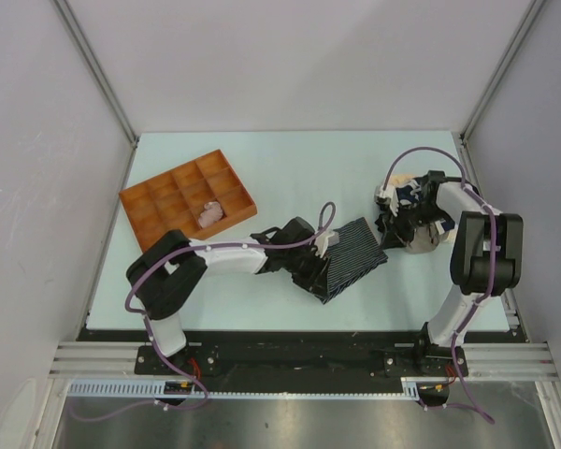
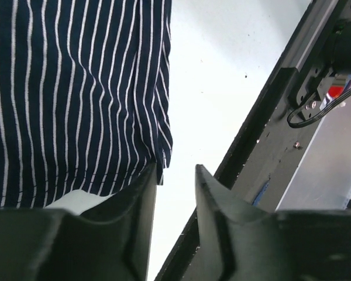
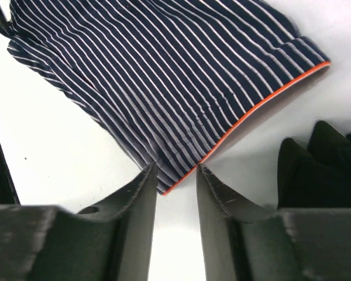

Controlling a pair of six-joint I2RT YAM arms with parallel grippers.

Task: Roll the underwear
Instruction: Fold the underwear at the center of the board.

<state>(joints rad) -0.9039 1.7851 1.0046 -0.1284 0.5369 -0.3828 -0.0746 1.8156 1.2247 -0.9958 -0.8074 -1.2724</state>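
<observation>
A dark navy underwear with thin white stripes (image 1: 355, 257) lies flat on the table in the middle. My left gripper (image 1: 323, 269) is at its near-left corner. In the left wrist view the striped cloth (image 2: 76, 93) fills the upper left; the gripper (image 2: 175, 167) is open, its left finger touching the cloth's corner, with bare table between the jaws. My right gripper (image 1: 385, 227) is at the near-right corner. In the right wrist view the striped cloth (image 3: 164, 76), edged in orange, has its corner between the open jaws of the gripper (image 3: 176, 167).
An orange compartmented tray (image 1: 159, 201) stands at the back left with a pale pink garment (image 1: 208, 213) in one compartment. A pile of black and cream garments (image 1: 413, 208) lies under my right arm; a black one (image 3: 319, 170) shows beside the right finger. The table's black front edge (image 2: 263, 152) is close.
</observation>
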